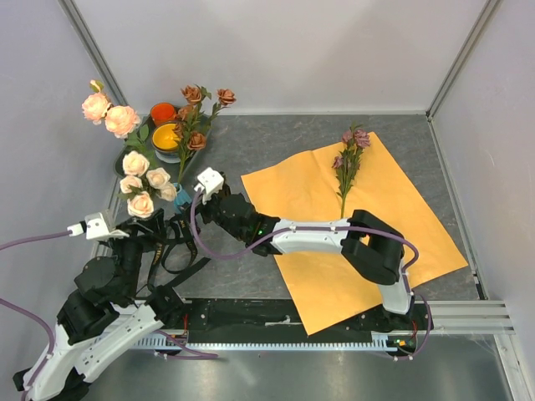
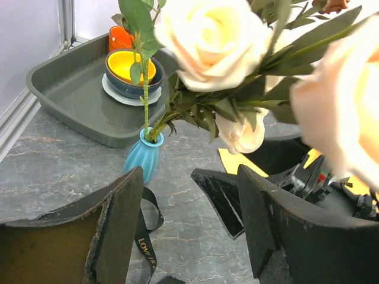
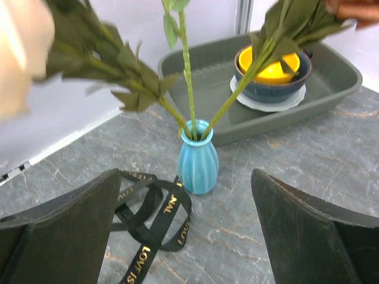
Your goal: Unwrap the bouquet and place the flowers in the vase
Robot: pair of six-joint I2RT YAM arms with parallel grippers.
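The teal vase stands on the grey table and holds three flower stems: peach-pink roses, cream-white roses and rust-brown roses. A mauve stem lies on the opened orange paper. The black ribbon lies loose beside the vase. My right gripper is open and empty, a little short of the vase. My left gripper is also open and empty, close to the ribbon, with a right finger showing just beyond it.
A grey tray behind the vase holds stacked bowls with a yellow inside and an orange cup. Walls close the table at the back and both sides. Cream roses hang close over the left wrist camera.
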